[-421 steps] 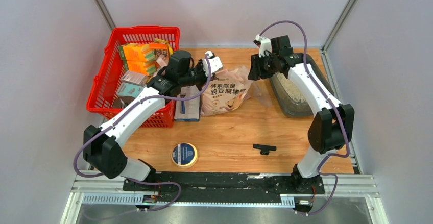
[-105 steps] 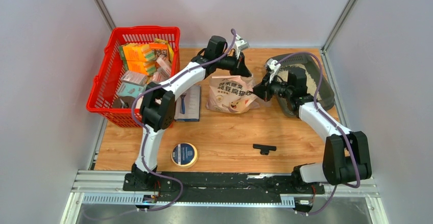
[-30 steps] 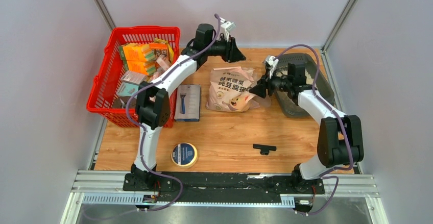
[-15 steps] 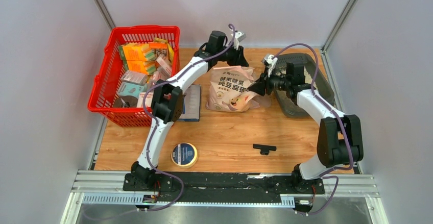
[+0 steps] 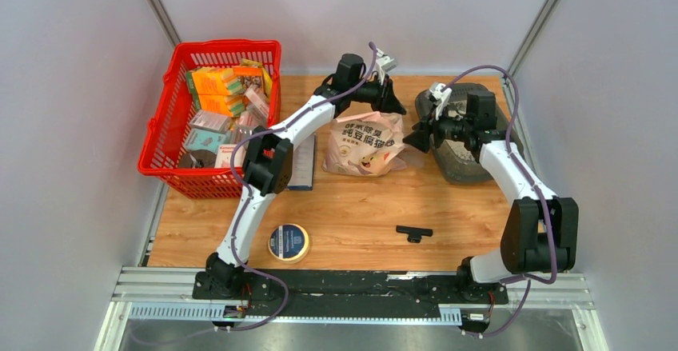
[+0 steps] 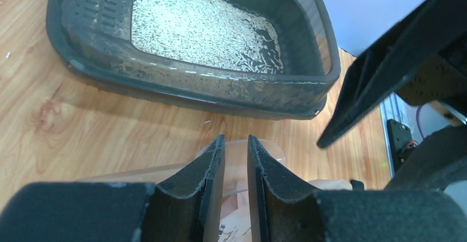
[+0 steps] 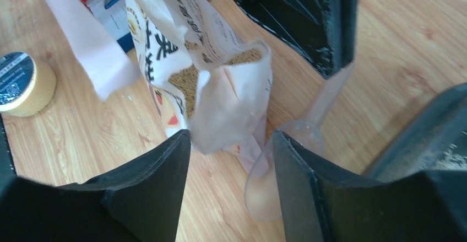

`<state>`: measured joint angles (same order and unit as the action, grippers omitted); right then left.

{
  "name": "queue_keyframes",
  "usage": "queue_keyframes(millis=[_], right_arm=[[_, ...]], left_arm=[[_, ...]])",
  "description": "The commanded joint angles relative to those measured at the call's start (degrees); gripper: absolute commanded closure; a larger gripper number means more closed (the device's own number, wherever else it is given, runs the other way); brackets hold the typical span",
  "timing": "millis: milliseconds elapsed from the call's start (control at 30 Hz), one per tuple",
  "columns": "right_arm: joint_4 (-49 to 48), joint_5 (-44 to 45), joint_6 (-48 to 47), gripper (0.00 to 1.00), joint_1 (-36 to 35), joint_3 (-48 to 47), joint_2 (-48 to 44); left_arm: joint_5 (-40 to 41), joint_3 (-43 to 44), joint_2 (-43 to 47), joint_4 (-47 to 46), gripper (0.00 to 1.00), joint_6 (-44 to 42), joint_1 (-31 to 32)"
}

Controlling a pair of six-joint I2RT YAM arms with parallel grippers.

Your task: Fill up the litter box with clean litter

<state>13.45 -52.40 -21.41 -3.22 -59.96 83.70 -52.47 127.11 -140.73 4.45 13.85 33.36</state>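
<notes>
While the clear scoop [image 7: 272, 176] lies on the table and the narrowed left gripper [image 6: 235, 144] is empty, the litter box [image 6: 308, 85] is seen ahead of those fingertips, long axis crosswise | right gripper [image 7: 231, 137]: wide, empty, nearer the box, bag [image 7: 220, 87] mouth ahead | clean litter [image 6: 204, 27] in the box is shown best by the left wrist, scoop bowl by both wrists

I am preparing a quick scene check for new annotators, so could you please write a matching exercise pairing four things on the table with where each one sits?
Things:
1. litter box
2. red basket
3. tape roll
4. black T-shaped piece

Places:
A. far left corner
B. near side, left of centre
C. far right corner
D. near side, right of centre

Pairs: 1-C, 2-A, 3-B, 4-D
</notes>
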Motion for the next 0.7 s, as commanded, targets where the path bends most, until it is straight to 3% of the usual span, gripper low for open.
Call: queue_keyframes(millis=[0,67,200,300,500,667], right_arm=[[4.3,-0.3,-7.3,0.35,1.7,-1.1,-3.5],[2.8,-0.9,-7.2,0.29,1.6,-0.4,-3.6],[-3.5,-3.3,-2.3,0.00,1.6,0.8,-2.4],[-4.8,-6.2,-0.7,0.00,1.3,-0.1,-1.2],[1.6,-8.5,-4.4,0.00,1.3,-1.5,-2.4],[-5.0,-6.8,-2.6,0.00,-0.1,-0.7,1.3]], left_arm=[[-3.3,-0.1,0.8,-1.8,0.71,1.0,0.1],[-3.3,0.1,1.1,-0.6,0.72,0.1,0.1],[-3.3,0.0,1.8,1.9,0.73,-1.5,0.1],[-3.3,-0.5,2.5,4.6,0.74,-3.6,0.1],[-3.2,-1.5,3.4,5.4,0.76,-4.6,-0.2],[-5.3,-2.0,4.4,6.1,0.77,-3.9,-0.3]])
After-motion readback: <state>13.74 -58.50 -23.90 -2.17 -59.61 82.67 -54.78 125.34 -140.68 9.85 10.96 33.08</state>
